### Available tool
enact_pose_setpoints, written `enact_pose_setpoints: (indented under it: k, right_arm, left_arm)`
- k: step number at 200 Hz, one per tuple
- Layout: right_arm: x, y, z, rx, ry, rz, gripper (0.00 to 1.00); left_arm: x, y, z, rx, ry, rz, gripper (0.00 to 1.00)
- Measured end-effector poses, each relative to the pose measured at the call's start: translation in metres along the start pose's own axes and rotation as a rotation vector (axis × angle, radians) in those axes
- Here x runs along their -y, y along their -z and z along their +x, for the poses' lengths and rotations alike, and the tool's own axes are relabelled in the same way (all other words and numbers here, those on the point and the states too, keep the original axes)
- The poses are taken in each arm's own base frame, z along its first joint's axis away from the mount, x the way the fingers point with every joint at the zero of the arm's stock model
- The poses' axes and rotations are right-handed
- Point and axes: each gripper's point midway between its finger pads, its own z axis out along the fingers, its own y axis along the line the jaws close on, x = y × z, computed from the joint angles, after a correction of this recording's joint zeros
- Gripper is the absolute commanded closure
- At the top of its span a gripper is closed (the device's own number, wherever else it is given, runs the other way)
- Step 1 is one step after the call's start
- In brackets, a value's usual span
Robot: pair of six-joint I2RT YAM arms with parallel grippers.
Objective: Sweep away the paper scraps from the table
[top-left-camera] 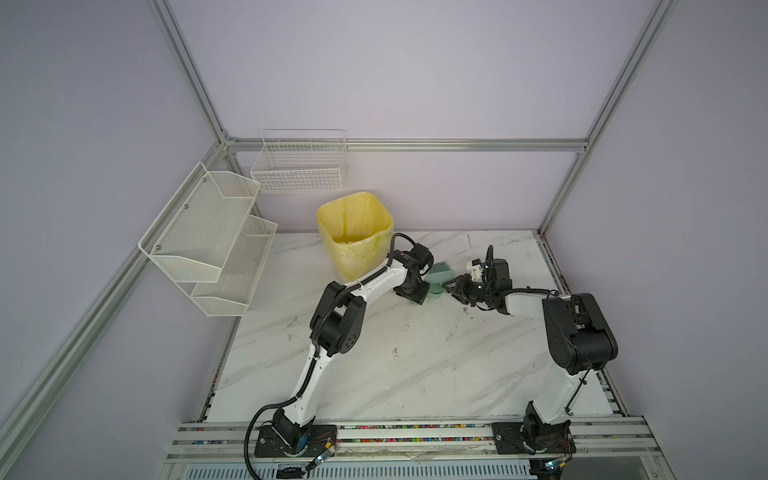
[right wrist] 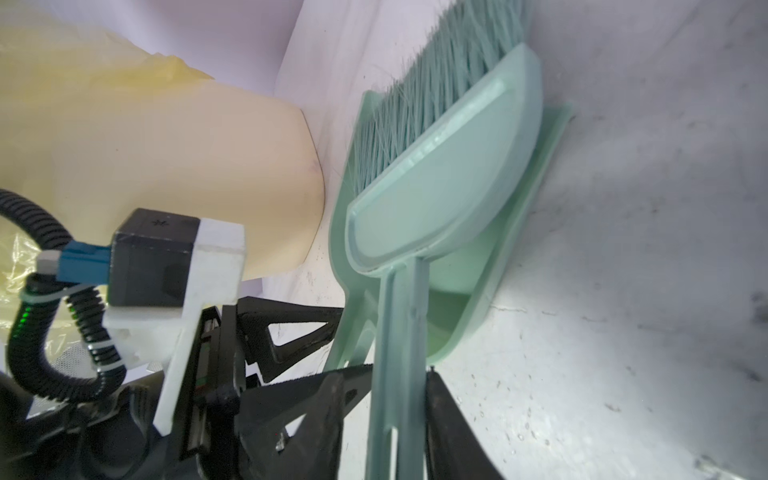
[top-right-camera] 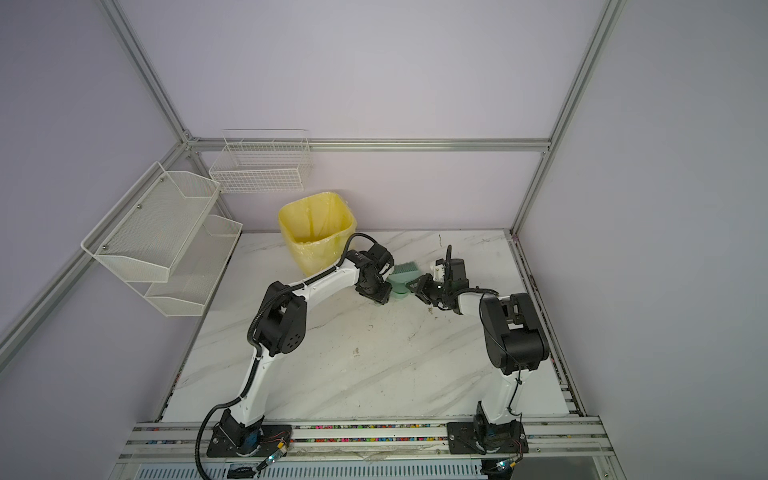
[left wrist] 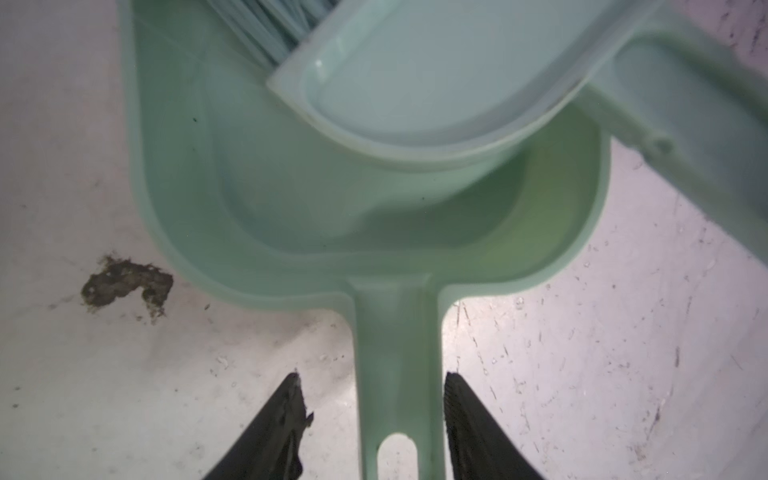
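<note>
On the white marble-patterned desk (top-left-camera: 415, 365), a pale green plastic dustpan (left wrist: 291, 199) lies at 12 o'clock of centre; a yellow-lined bin (top-left-camera: 353, 232) stands at 10 o'clock of the pan; a green bristle brush (right wrist: 436, 187) rests in the pan; the left tool (left wrist: 372, 376) stands open astride the pan's handle, gripping nothing; the right tool (right wrist: 401, 370) closely flanks the brush handle, contact cannot be told; the paper scraps cannot be made out in any view.

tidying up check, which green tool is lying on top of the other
The brush: its bristled head rests in the dustpan, which lies flat on the table.
</note>
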Motion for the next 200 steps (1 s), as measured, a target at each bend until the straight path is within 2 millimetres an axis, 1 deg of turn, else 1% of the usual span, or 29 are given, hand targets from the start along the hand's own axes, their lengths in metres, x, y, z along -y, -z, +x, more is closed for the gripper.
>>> enact_pose_setpoints:
  k: [19, 33, 38, 41, 58, 76, 97, 111, 117, 124, 126, 133, 135, 154, 178, 200]
  right_arm:
    - [0.004, 0.001, 0.001, -0.002, -0.005, 0.026, 0.61]
    - [0.009, 0.002, 0.003, -0.005, -0.014, 0.055, 0.6]
    - [0.011, 0.004, 0.004, -0.003, -0.015, 0.068, 0.59]
    - [0.012, 0.004, 0.004, -0.005, -0.015, 0.073, 0.56]
    - [0.016, 0.009, 0.006, -0.001, -0.015, 0.112, 0.52]
    - [0.015, 0.015, 0.006, 0.009, -0.007, 0.137, 0.48]
    - [0.011, 0.024, 0.003, 0.032, 0.011, 0.16, 0.46]
    - [0.009, 0.03, 0.001, 0.049, 0.025, 0.176, 0.44]
    - [0.008, 0.033, 0.0, 0.056, 0.029, 0.181, 0.4]
    - [0.007, 0.036, -0.001, 0.067, 0.032, 0.19, 0.28]
    - [0.006, 0.037, -0.001, 0.069, 0.038, 0.193, 0.23]
    - [0.004, 0.041, -0.003, 0.082, 0.042, 0.197, 0.05]
    - [0.004, 0.042, -0.004, 0.085, 0.046, 0.198, 0.03]
    - [-0.003, 0.057, -0.009, 0.135, 0.071, 0.203, 0.03]
    - [-0.011, 0.076, -0.015, 0.195, 0.086, 0.206, 0.03]
    - [-0.019, 0.087, -0.019, 0.232, 0.099, 0.205, 0.03]
  left_arm:
    - [-0.001, 0.004, -0.002, 0.009, 0.0, -0.005, 0.44]
    - [0.0, 0.013, -0.006, 0.028, -0.001, -0.009, 0.43]
    - [0.0, 0.017, -0.008, 0.038, -0.002, -0.011, 0.42]
    - [0.0, 0.02, -0.009, 0.044, -0.002, -0.011, 0.42]
    - [0.002, 0.041, -0.016, 0.09, -0.004, -0.018, 0.39]
    - [0.006, 0.068, -0.024, 0.148, 0.007, -0.019, 0.35]
    - [0.012, 0.094, -0.023, 0.191, 0.008, -0.017, 0.32]
    - [0.015, 0.106, -0.018, 0.207, 0.016, -0.015, 0.3]
    - [0.016, 0.109, -0.016, 0.211, 0.016, -0.016, 0.29]
    - [0.017, 0.112, -0.013, 0.217, 0.019, -0.017, 0.27]
    - [0.017, 0.113, -0.012, 0.217, 0.02, -0.018, 0.26]
    - [0.017, 0.115, -0.007, 0.217, 0.028, -0.022, 0.19]
    - [0.016, 0.116, -0.006, 0.218, 0.03, -0.024, 0.18]
    - [0.014, 0.12, 0.006, 0.219, 0.054, -0.043, 0.09]
    - [0.006, 0.131, 0.022, 0.23, 0.104, -0.063, 0.0]
    - [0.002, 0.142, 0.036, 0.254, 0.151, -0.059, 0.0]
